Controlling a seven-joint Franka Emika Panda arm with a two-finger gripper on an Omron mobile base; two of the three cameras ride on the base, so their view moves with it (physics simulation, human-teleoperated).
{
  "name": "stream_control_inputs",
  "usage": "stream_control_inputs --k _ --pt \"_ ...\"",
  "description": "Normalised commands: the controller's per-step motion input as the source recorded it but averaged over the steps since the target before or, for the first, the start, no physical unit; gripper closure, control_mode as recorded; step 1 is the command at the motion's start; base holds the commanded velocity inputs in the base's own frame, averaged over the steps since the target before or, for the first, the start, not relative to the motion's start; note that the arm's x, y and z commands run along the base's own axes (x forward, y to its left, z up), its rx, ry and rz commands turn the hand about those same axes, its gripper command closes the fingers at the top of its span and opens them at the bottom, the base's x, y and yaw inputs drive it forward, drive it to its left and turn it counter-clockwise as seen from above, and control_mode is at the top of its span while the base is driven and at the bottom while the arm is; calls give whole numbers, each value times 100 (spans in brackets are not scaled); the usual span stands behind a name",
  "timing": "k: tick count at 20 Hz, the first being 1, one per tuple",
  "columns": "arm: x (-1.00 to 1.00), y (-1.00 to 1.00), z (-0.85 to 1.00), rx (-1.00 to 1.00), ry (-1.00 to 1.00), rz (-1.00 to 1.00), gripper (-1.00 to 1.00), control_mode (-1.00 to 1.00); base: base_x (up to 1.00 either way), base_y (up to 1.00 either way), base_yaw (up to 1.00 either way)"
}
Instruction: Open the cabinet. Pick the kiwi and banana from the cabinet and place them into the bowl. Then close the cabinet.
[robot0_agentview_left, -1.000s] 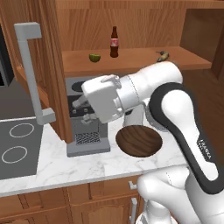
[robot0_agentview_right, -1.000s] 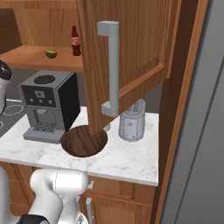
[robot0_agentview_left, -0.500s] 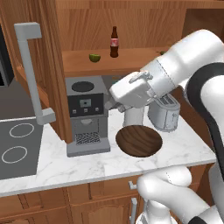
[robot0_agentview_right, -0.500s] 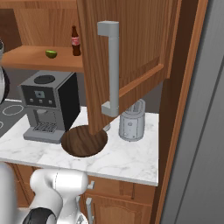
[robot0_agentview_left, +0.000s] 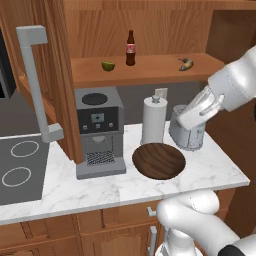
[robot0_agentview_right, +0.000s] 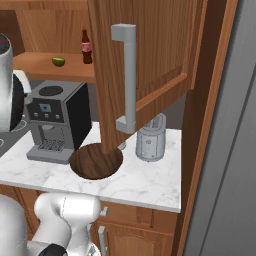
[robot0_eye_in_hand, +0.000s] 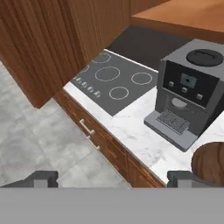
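Both doors of the cabinet (robot0_agentview_left: 47, 75) stand open, so the first step appears done. On its shelf, left to right, lie the kiwi (robot0_agentview_left: 108, 65), a bottle (robot0_agentview_left: 130, 48) and the banana (robot0_agentview_left: 186, 63), both fruits not yet picked. The bowl (robot0_agentview_left: 158, 160) sits empty on the near surface (robot0_agentview_left: 100, 187). The tool (robot0_eye_in_hand: 111, 178) is spread wide, holding nothing. Both placements and closing remain.

A coffee machine (robot0_agentview_left: 98, 131) stands on the marble surface (robot0_agentview_left: 100, 187) beside a hob (robot0_agentview_left: 20, 167). A paper roll (robot0_agentview_left: 154, 120) and toaster (robot0_agentview_left: 187, 134) stand behind; a bottle (robot0_agentview_left: 130, 48) stands above.
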Motion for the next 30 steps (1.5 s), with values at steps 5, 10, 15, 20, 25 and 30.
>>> stream_control_inputs --k 5,10,15,20,25,30 --pt "46 -36 10 -1 -26 0 -100 -100 0 0 0" --pt "49 -18 18 0 -17 -2 -100 -100 0 0 0" --pt "37 0 17 0 -5 -11 -100 -100 0 0 0" --pt "19 4 0 0 0 -7 -100 -100 0 0 0" --pt "5 11 0 0 0 -14 -100 -100 0 0 0" --pt "15 31 0 0 0 -18 -100 -100 0 0 0"
